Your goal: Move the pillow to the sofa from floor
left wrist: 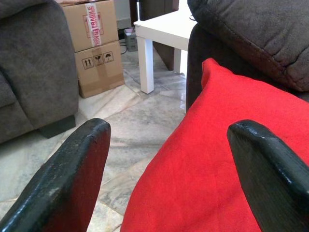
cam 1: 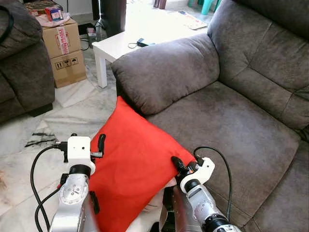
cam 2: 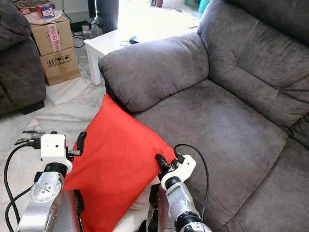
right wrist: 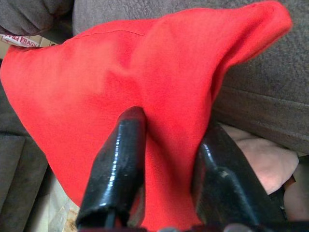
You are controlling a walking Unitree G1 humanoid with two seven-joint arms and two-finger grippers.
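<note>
A red pillow (cam 1: 130, 154) stands tilted against the front of the grey sofa (cam 1: 231, 125), its top corner under the armrest (cam 1: 169, 67). My right gripper (right wrist: 169, 125) is shut on the pillow's right corner (cam 1: 177, 164), red fabric pinched between both black fingers (right wrist: 120, 159). My left gripper (left wrist: 169, 130) is open at the pillow's left edge (cam 1: 99, 145). Its fingers (left wrist: 72, 174) are wide apart, and the red cloth (left wrist: 217, 169) lies just beyond them.
A white low table (cam 1: 125, 43) stands behind the armrest, with taped cardboard boxes (cam 1: 65, 48) to its left. Another dark sofa (cam 1: 19, 63) is at far left. Marble floor (cam 1: 72, 111) lies between. Something pale (right wrist: 260, 154) sits under the pillow.
</note>
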